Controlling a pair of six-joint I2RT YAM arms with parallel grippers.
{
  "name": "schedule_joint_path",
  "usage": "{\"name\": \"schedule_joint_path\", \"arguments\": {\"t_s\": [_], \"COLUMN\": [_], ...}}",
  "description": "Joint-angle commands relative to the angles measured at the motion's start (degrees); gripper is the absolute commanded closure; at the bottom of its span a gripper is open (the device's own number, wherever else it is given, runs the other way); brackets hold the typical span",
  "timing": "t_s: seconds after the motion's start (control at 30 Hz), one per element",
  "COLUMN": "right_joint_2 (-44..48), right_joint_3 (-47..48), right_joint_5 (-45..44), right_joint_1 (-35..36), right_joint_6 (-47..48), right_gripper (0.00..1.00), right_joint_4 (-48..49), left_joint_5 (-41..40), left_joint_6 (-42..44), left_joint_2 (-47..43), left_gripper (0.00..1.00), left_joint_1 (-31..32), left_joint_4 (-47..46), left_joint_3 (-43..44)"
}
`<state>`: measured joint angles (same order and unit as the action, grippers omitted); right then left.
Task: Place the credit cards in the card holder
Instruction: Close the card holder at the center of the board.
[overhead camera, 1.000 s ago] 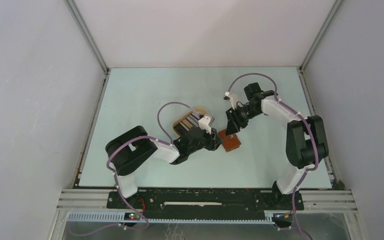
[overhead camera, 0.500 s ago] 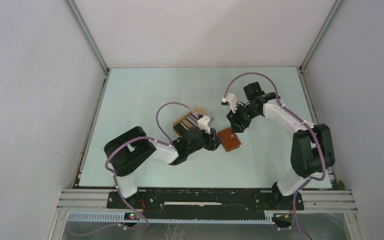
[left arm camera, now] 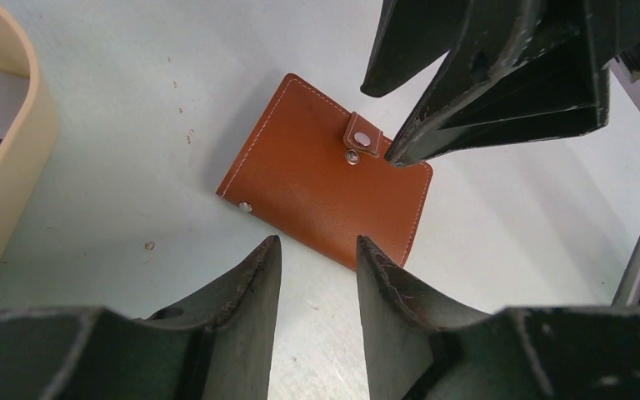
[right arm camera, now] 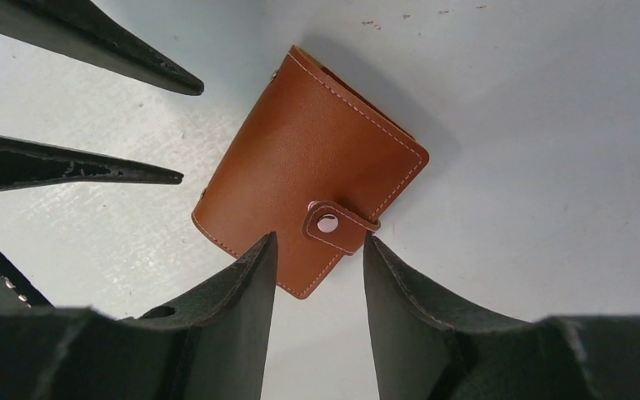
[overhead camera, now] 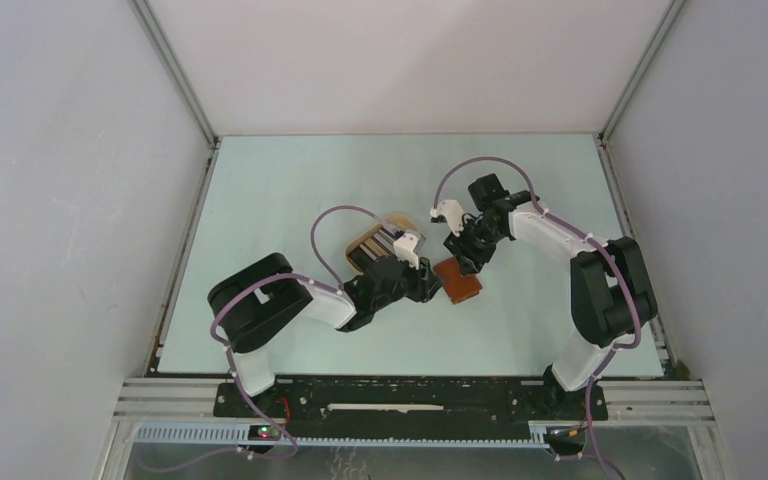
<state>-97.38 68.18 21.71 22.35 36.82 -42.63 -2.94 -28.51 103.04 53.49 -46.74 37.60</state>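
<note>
Item under work: the card holder (left arm camera: 325,192) lies flat on the bench (left arm camera: 158,67), folded shut, with its snap tab (left arm camera: 364,134) unfastened. It sits directly between the two grippers, just ahead of the tips of each.

Cards: the cards (overhead camera: 368,243) lie stacked in the tray (left arm camera: 27,137), behind and to the side of the left gripper (left arm camera: 317,250). None is in the card holder.

Judgement on placement: no card can go in while the holder is shut, so the step in hand appears to be opening the cover. The arms approach from opposite sides, probably so that one can pin the holder while the other opens the cover.

Left gripper: fingers spread a moderate way, holding nothing. Its tips stand at the edge of the holder nearest to it; contact cannot be confirmed.

Right gripper (right arm camera: 317,242): fingers spread about as far, also holding nothing. Its tips straddle the snap tab, one to each side. In the left wrist view one tip sits right at the tab, but whether it touches cannot be told
</note>
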Motion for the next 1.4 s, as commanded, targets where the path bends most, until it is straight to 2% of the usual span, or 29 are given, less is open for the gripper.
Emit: {"name": "schedule_joint_path", "arguments": {"t_s": [0.0,0.63,0.73,0.97,1.13,1.37], "right_joint_2": [-0.98,-3.11,-3.19,-2.77,-2.25,-1.43], "right_joint_3": [-0.13,-0.15,-0.15,-0.11,-0.07,0.74], "right_joint_5": [-2.1,-4.14,-4.29,-4.84,-4.74,-1.28], "right_joint_1": [1.19,2.79,2.88,2.88,2.92,2.41], "right_joint_6": [-1.54,-2.72,-2.68,-2.71,-2.64,-3.98], "right_gripper": [0.5,0.52,0.59,0.85,1.0,1.0], "right_joint_4": [1.17,2.42,2.51,2.38,2.18,1.06], "left_joint_5": [-1.45,-1.52,-1.54,-1.53,-1.43,-0.38], "left_joint_6": [0.65,0.49,0.52,0.56,0.53,0.55], "left_joint_2": [-2.9,-2.78,-2.82,-2.68,-2.59,-2.42], "left_gripper": [0.57,0.57,0.57,0.57,0.57,0.57], "left_joint_1": [0.04,0.06,0.03,0.08,0.07,0.04], "left_joint_4": [-2.65,-2.65,-2.65,-2.65,-2.65,-3.49], "left_joint_3": [-0.78,-0.78,-0.78,-0.78,-0.65,-0.61]}}
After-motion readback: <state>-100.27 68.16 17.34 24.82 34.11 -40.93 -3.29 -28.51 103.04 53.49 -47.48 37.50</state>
